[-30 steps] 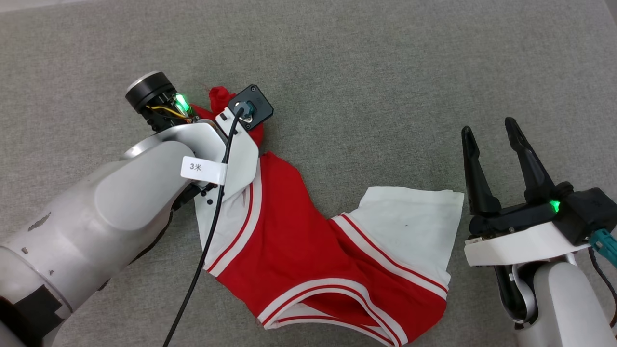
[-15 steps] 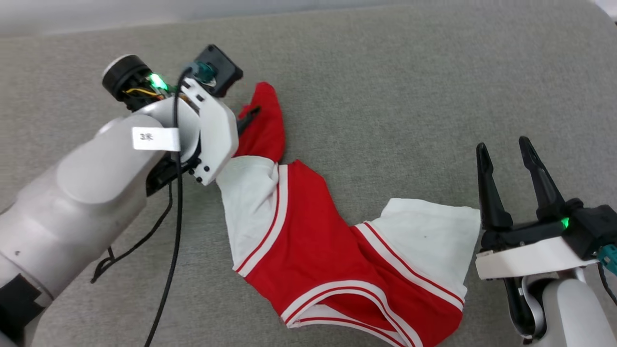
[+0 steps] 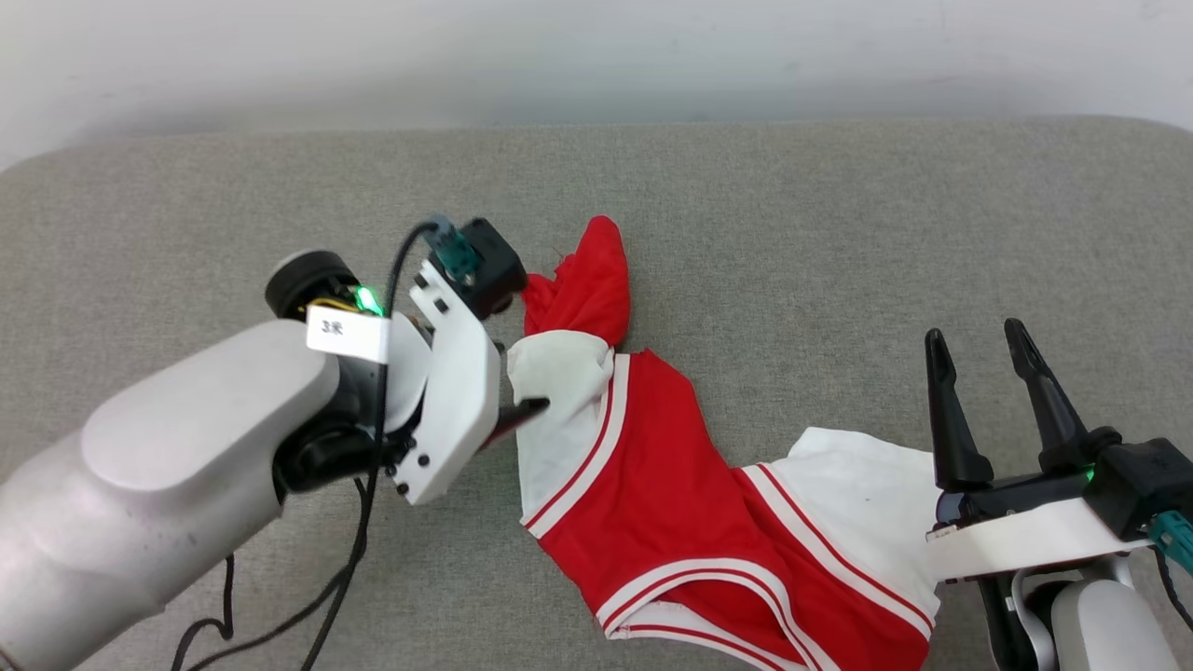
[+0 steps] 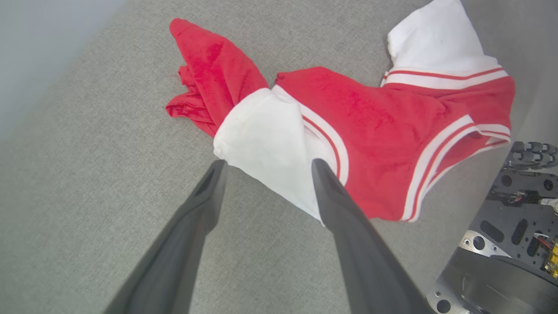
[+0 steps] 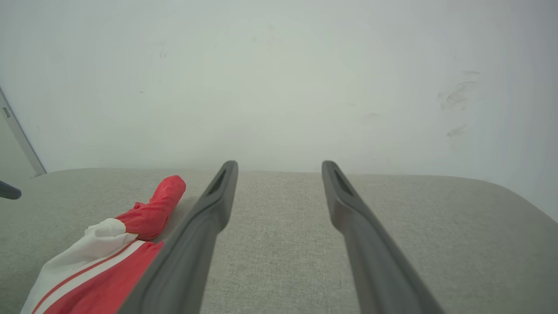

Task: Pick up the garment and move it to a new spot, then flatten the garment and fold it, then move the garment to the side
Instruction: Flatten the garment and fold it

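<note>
The garment (image 3: 671,485) lies crumpled on the grey cushion, a red jersey with white sleeves and red-and-white striped trim. Its red end (image 3: 587,280) is bunched and points toward the wall. My left gripper (image 3: 518,382) is open, raised above the cushion by the garment's left white sleeve (image 4: 266,139). In the left wrist view the gripper (image 4: 269,163) has that sleeve's corner between its spread fingers, and nothing is gripped. My right gripper (image 3: 974,332) stands open at the lower right, just right of the other white sleeve (image 3: 867,494). In the right wrist view the garment (image 5: 109,244) lies left of the open gripper (image 5: 280,163).
The grey cushion (image 3: 839,233) ends at a pale wall (image 3: 596,56) at the back, with rounded far corners. A black cable (image 3: 363,522) hangs from my left wrist. Part of the robot's base (image 4: 514,209) shows beside the garment.
My left gripper has opened and let go of the garment's red end, then drawn back to the white sleeve. The head camera has tilted up, bringing the wall into view. The right gripper stays open.
</note>
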`<state>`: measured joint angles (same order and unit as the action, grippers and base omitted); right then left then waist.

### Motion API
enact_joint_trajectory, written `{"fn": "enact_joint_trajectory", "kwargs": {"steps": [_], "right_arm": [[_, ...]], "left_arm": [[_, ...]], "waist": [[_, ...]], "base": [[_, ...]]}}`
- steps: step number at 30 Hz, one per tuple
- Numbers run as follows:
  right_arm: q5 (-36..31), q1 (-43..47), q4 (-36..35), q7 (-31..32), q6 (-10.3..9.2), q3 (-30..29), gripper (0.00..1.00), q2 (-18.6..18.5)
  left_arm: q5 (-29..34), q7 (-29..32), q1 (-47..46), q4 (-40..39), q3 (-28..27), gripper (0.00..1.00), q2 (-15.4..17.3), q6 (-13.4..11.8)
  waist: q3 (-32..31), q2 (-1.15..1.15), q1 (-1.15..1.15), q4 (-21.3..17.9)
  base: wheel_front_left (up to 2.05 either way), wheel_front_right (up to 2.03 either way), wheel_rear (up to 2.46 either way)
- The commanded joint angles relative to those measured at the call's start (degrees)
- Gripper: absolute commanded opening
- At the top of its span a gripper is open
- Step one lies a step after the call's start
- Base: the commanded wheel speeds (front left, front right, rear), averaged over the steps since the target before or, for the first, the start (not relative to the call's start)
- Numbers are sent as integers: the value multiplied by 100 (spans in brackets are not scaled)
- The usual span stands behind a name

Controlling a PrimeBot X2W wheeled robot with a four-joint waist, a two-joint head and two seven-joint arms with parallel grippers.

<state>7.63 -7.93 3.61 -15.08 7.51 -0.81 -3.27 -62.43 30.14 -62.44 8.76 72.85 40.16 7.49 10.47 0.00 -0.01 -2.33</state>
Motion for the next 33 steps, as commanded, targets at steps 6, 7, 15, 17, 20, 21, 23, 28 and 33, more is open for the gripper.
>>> {"fn": "enact_joint_trajectory", "kwargs": {"steps": [6, 7, 15, 17, 20, 21, 23, 28, 33], "right_arm": [[23, -27, 12, -12, -4, 79, 100, -55], [33, -42, 7, -12, -4, 96, 100, -60], [75, -165, -44, -12, -4, 96, 100, -59], [87, -201, -54, -12, -4, 89, 100, -52], [89, -258, -66, -12, -4, 83, 100, -39], [91, -271, -66, -12, -4, 80, 100, -34], [97, -287, -66, -12, -4, 80, 100, -26], [101, -372, -70, -12, -4, 92, 100, -10], [91, -398, -75, -12, -4, 73, 100, 3]], "left_arm": [[31, 774, 358, -493, 42, 100, -32, -12], [50, 858, 402, -513, 45, 100, -36, -12], [295, 1251, 786, -349, 49, 100, -168, -12], [372, 1302, 878, -246, 53, 100, -200, -12], [445, 1292, 976, -89, 53, 100, -245, -11], [458, 1291, 1007, -22, 52, 100, -268, -11], [546, 1370, 1093, 75, 55, 100, -319, -11], [709, 1599, 1376, 183, 108, 100, -420, -11], [687, 1516, 1406, 209, 139, 0, -453, -10]], "waist": [[-64, 0, 1, -6], [-45, 0, 1, -33], [242, 0, 1, -274], [327, 0, 1, -329], [461, 0, 1, -402], [500, 0, 1, -418], [572, 0, 1, -447], [690, 0, 1, -495], [725, 0, 1, -478]], "base": [[0, 0, 0], [0, 0, 0], [0, 0, 0], [0, 0, 0], [0, 0, 0], [0, 0, 0], [0, 0, 0], [0, 0, 0], [0, 0, 0]]}}
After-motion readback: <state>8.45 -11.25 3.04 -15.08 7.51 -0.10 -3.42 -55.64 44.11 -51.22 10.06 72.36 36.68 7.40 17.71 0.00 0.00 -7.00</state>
